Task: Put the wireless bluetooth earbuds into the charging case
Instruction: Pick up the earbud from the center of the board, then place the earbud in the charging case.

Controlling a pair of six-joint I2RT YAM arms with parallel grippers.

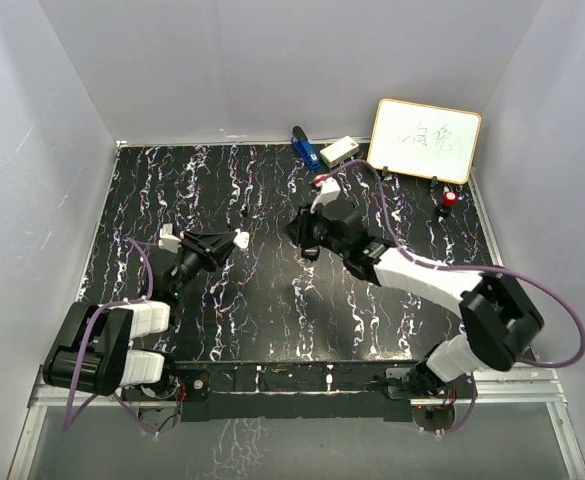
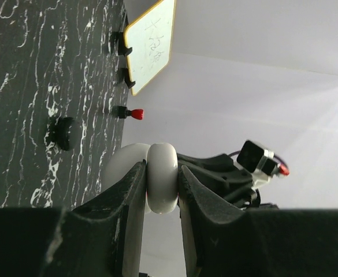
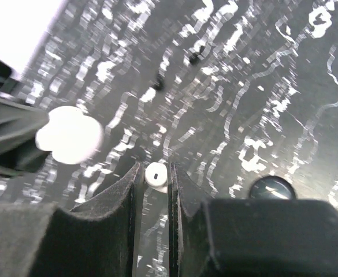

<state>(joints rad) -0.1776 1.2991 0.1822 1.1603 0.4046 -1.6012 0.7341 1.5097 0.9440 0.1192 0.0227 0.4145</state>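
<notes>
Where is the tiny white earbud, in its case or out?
Out: the earbud sits pinched in the right jaws, apart from the charging case in the left jaws.

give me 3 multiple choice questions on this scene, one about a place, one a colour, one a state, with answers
1. Where on the table does the whiteboard stand?
A. near left corner
B. far right corner
C. centre

2. What colour is the charging case in the left gripper?
A. white
B. red
C. blue

3. How is the right gripper?
A. wide open and empty
B. shut on the whiteboard
C. shut on an earbud

Answers:
1 B, the top view shows it propped at the back right.
2 A, the left wrist view shows a white rounded case between the jaws.
3 C, the right wrist view shows a small white earbud pinched between the jaws.
</notes>
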